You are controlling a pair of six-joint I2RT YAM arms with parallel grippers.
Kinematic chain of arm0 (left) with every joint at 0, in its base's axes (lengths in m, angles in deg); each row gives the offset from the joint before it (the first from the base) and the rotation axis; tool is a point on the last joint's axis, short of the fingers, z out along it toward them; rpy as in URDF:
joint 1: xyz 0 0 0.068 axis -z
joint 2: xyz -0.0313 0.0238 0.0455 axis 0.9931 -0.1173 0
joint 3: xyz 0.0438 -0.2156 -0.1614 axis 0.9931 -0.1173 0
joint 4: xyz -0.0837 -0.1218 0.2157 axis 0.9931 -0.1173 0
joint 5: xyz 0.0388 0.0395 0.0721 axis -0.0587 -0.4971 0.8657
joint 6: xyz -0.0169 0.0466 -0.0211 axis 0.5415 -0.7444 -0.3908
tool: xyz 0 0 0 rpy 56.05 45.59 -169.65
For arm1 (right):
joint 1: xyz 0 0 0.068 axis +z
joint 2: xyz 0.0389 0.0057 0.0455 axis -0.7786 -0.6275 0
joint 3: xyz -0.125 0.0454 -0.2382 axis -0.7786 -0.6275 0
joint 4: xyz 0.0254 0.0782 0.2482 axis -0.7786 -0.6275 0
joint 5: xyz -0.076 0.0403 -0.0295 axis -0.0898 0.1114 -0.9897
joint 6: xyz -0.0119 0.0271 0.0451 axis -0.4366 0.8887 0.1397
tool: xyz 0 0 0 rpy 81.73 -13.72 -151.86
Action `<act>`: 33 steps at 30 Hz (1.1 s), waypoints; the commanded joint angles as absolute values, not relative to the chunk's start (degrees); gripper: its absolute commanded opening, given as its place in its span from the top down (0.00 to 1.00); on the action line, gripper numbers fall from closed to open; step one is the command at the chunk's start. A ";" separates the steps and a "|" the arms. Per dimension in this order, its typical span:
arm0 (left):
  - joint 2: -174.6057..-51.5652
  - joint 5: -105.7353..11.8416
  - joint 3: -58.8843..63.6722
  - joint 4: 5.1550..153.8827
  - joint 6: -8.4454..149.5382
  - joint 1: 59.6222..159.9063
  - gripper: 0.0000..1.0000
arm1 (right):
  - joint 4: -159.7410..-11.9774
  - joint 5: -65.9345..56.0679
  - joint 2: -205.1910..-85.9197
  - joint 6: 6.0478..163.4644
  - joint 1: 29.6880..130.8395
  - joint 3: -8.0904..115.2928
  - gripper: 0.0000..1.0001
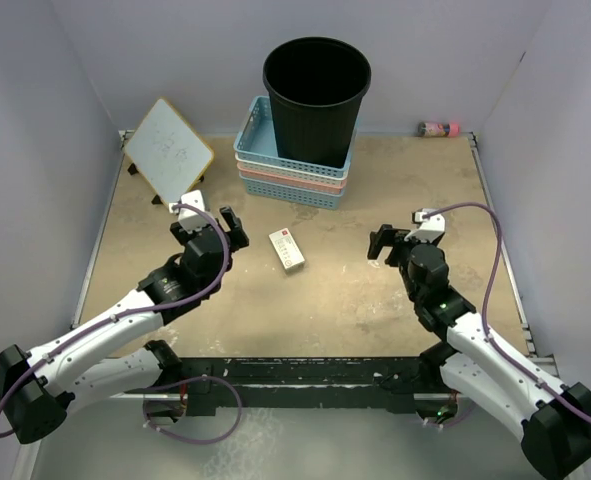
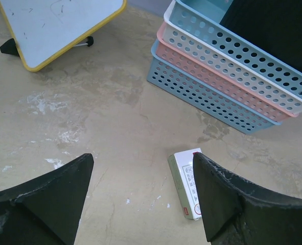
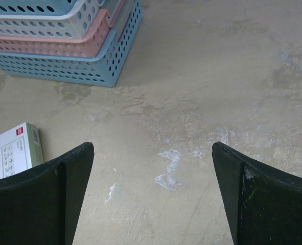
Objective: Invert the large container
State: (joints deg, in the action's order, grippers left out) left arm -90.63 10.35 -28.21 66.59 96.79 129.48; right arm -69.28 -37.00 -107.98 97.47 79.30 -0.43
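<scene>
The large container is a tall round black wastebasket [image 1: 316, 100]. It stands upright, mouth up, inside the top basket of a stack of lattice baskets [image 1: 295, 165] at the back middle. Its dark side also shows in the left wrist view [image 2: 278, 35]. My left gripper [image 1: 207, 218] is open and empty, well above the table left of centre, well short of the container. My right gripper [image 1: 398, 240] is open and empty, right of centre, also apart from it.
A small white box [image 1: 287, 249] lies on the table between the grippers, near the left gripper's right finger [image 2: 227, 199]. A yellow-framed whiteboard [image 1: 168, 151] leans at the back left. A small pink bottle [image 1: 438, 129] lies at the back right. Walls enclose the table.
</scene>
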 commanded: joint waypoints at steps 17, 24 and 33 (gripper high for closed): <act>-90.73 10.24 -29.05 69.81 96.44 129.74 0.24 | -68.94 -38.56 -109.00 100.44 79.43 2.18 0.00; -95.88 -9.63 -31.74 77.70 95.12 130.97 0.24 | -79.36 -44.31 -111.35 110.10 79.35 4.60 0.00; -102.27 -3.54 -30.90 77.24 98.93 139.16 0.24 | -99.24 -35.56 -130.72 112.66 79.26 24.70 0.00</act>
